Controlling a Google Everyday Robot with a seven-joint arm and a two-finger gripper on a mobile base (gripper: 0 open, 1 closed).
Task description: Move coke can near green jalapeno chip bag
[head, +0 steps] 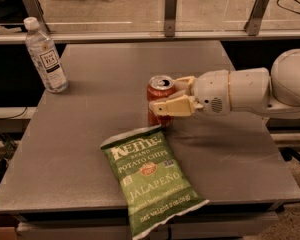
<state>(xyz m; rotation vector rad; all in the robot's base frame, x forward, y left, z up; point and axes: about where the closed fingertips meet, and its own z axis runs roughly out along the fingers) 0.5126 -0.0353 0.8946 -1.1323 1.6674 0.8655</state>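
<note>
A red coke can (156,95) stands upright near the middle of the grey table (90,134), just behind the top edge of the green jalapeno chip bag (148,176). The bag lies flat at the table's front, angled toward the right. My gripper (166,95) reaches in from the right on a white arm and is opening around the coke can, one finger in front of it and one behind. The can's base sits at or just above the table surface, right next to the bag's top corner.
A clear water bottle (46,57) with a white cap stands at the table's back left. A glass railing with metal posts (170,11) runs behind the table. The white arm (250,90) spans the right side of the table.
</note>
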